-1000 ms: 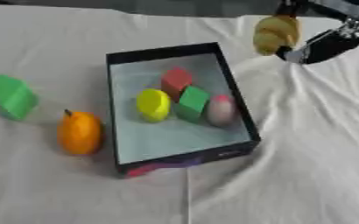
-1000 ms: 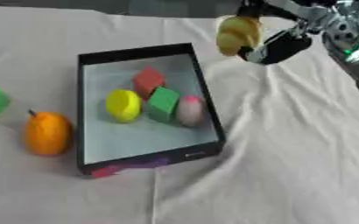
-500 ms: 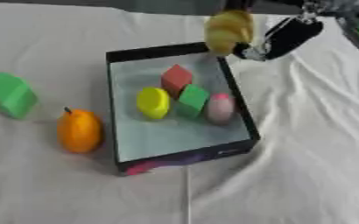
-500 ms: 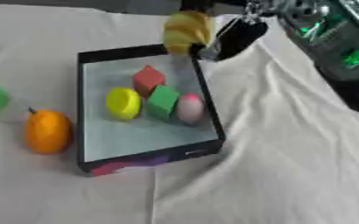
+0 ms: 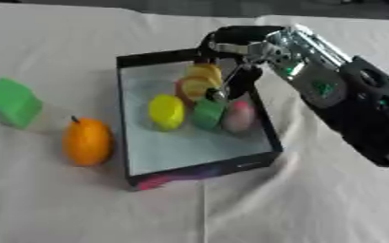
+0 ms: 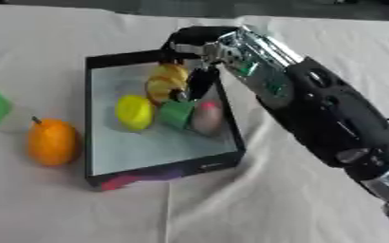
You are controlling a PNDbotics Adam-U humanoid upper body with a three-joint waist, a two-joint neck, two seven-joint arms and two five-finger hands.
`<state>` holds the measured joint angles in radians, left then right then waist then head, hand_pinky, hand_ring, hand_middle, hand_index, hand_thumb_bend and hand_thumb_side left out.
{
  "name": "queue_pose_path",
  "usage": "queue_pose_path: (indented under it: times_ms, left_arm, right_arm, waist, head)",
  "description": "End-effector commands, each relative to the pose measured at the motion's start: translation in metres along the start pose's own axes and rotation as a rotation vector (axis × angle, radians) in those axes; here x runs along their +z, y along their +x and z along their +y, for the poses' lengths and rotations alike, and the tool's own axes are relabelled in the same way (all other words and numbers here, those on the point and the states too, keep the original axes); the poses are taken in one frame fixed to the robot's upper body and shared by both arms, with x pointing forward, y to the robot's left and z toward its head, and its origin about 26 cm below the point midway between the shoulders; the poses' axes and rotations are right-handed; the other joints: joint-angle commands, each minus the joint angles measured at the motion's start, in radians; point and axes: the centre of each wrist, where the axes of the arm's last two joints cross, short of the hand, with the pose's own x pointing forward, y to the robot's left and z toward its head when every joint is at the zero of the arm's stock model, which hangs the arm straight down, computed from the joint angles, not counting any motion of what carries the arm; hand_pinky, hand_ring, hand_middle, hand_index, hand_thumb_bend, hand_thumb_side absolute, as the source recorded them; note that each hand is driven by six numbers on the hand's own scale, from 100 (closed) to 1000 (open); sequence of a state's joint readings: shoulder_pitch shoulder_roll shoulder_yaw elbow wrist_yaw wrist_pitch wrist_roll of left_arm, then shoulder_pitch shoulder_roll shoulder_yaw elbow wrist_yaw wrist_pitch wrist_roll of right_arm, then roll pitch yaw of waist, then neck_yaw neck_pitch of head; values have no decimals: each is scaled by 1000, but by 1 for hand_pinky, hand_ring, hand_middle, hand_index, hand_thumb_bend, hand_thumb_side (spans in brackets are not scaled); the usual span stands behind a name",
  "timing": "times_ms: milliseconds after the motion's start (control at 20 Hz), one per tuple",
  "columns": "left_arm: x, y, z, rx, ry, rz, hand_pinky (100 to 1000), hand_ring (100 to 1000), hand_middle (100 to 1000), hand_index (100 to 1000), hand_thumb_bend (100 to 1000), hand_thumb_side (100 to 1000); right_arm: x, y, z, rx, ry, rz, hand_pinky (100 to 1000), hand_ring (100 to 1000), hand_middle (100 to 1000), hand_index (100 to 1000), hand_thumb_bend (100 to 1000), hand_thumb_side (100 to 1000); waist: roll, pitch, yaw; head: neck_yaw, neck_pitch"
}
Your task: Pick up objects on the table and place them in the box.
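Note:
My right arm reaches in from the right, over the far end of the black-rimmed box point(image 5: 199, 170). Its hand point(image 5: 237, 79) hangs low inside the box, dark fingers curled on a blurred yellow-brown rounded object point(image 5: 196, 84) just left of them. On the box floor in front lie a yellow piece point(image 5: 164, 112), a green cube point(image 5: 208, 113) and a pink egg-shaped piece point(image 5: 240, 116). The held object hides the red block. Outside, left of the box, an orange point(image 5: 87, 141) and a green block point(image 5: 12, 101) lie on the cloth. My left hand does not show.
A white, creased cloth point(image 5: 306, 204) covers the table. My right forearm point(image 6: 314, 109) spans the area right of the box, from its far corner to the lower right edge. Bare cloth lies in front of the box.
My right hand has carried the yellow-brown object left and down, from above the box's far right corner to low inside its far end. The red block is now covered.

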<state>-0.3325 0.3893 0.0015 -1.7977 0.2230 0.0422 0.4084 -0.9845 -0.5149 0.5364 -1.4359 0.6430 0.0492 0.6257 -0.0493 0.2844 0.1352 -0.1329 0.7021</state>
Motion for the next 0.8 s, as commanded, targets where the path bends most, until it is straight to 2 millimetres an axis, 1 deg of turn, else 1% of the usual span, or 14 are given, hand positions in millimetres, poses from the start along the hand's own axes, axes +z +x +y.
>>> queue_pose_path:
  times_ms: [50, 150, 250, 400, 450, 500, 600, 650, 700, 800]
  left_arm:
    - [-4, 8, 1, -4, -10, -31, 720, 836, 650, 722, 100, 799]
    - [-4, 8, 2, -9, -5, -31, 719, 837, 650, 722, 100, 799]
    - [-4, 7, 3, -11, 0, -30, 719, 837, 650, 722, 100, 800]
    - [-3, 7, 3, -14, 1, -27, 719, 837, 650, 722, 100, 800]
    - [-3, 7, 3, -14, 0, -27, 719, 837, 650, 722, 100, 800]
    - [-3, 7, 3, -14, 0, -28, 719, 837, 650, 722, 100, 800]
    - [-4, 7, 3, -12, 1, -30, 719, 837, 650, 723, 100, 800]
    - [-4, 8, 3, -12, 1, -32, 718, 837, 650, 723, 100, 799]
    - [-4, 8, 4, -12, 2, -35, 719, 837, 651, 723, 100, 799]
    - [-5, 9, 4, -12, 5, -38, 719, 837, 651, 723, 100, 798]
  right_arm:
    - [5, -9, -9, 13, -44, 8, 830, 854, 831, 897, 397, 246]
    - [11, -14, -12, -1, -85, 16, 837, 859, 834, 899, 408, 241]
    - [19, -18, -16, -9, -120, 23, 836, 858, 830, 900, 393, 256]
    - [38, -23, -25, -28, -186, 31, 833, 850, 822, 900, 363, 208]
    - [47, -24, -29, -41, -219, 37, 829, 844, 829, 899, 323, 146]
    - [57, -25, -33, -59, -257, 45, 829, 843, 830, 898, 316, 136]
    - [78, -27, -38, -101, -354, 69, 826, 837, 825, 901, 225, 117]
    - [89, -29, -38, -132, -409, 86, 821, 829, 824, 896, 100, 108]
    - [99, -30, -37, -177, -470, 105, 820, 826, 817, 892, 100, 100]
    - [117, -32, -32, -290, -584, 118, 820, 827, 858, 879, 100, 100]
  waist:
    - [-1, -37, -3]
    - [-1, -37, -5]
    - [-1, -38, -7]
    - [-1, -38, -11]
    - [-1, -37, -12]
    - [-1, -37, -13]
    - [0, -36, -16]
    - [0, -35, -19]
    - [1, -34, -21]
    - [4, -32, -25]
  head:
    - [4, -4]
    - [7, -3]
    - [9, -2]
    - [14, -1]
    - [16, 0]
    - [17, 0]
    - [19, -1]
    - [19, -2]
    - [22, -1]
    - [28, -1]
